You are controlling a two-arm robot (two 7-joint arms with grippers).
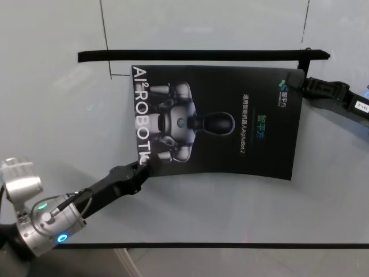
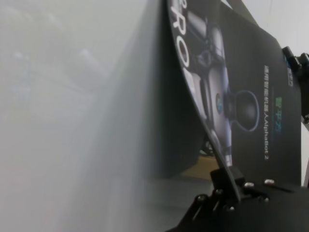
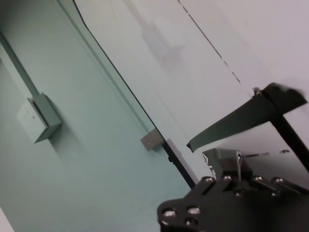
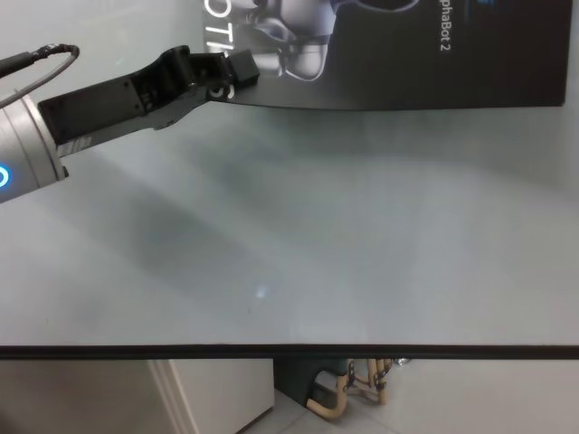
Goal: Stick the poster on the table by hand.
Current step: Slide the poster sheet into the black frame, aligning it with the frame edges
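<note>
Left claw pinched the poster's near-left corner; right claw clamped its far-right corner above the desk.

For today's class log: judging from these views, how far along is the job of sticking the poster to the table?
Done: the poster is spread out over the table. In hand: the left gripper pinches its near-left corner, the right gripper its far-right corner. Left: its near edge looks raised, so it needs lowering, pressing flat and releasing.
</note>
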